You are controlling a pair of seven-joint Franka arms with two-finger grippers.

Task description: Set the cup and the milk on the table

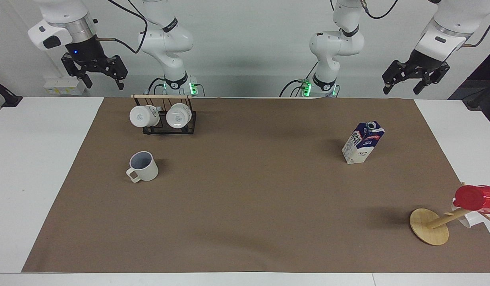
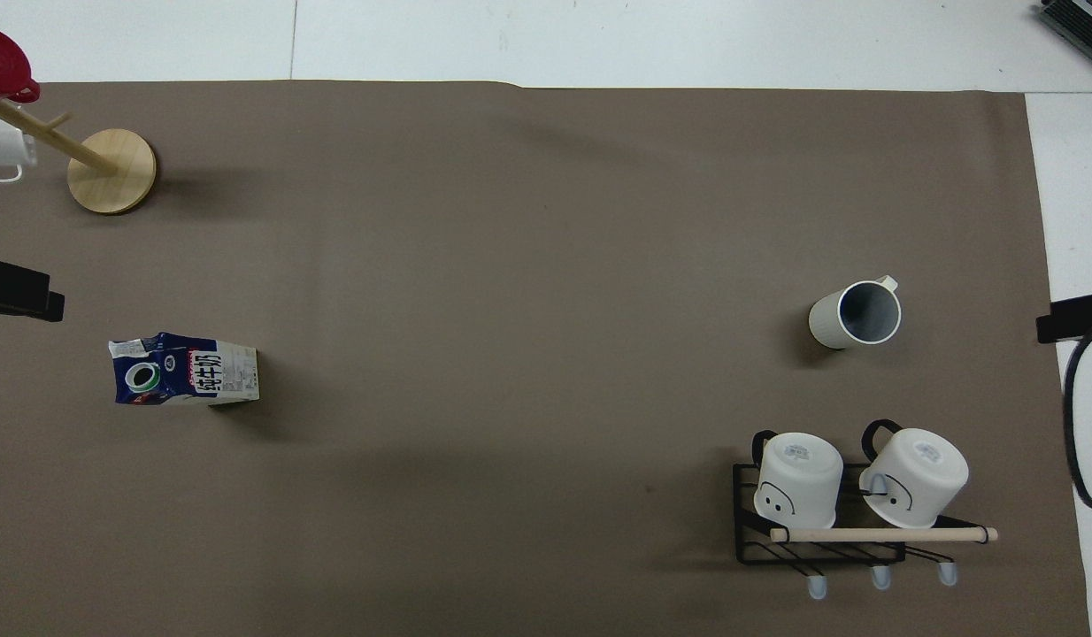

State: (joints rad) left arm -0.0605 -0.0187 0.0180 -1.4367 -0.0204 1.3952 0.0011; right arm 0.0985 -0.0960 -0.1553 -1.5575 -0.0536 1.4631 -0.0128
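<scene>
Both grippers, left [image 1: 412,82] and right [image 1: 98,75], hang spread and empty; cup [image 1: 143,166] sits at rack's 6 o'clock, milk [image 1: 362,143] upright at the left arm's end—tall carton likely topples if nudged.

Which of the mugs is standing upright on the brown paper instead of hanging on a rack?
The cream-white mug with the lavender-blue inside, mouth up, farther from the robots than the black wire rack where two white mugs hang.
</scene>
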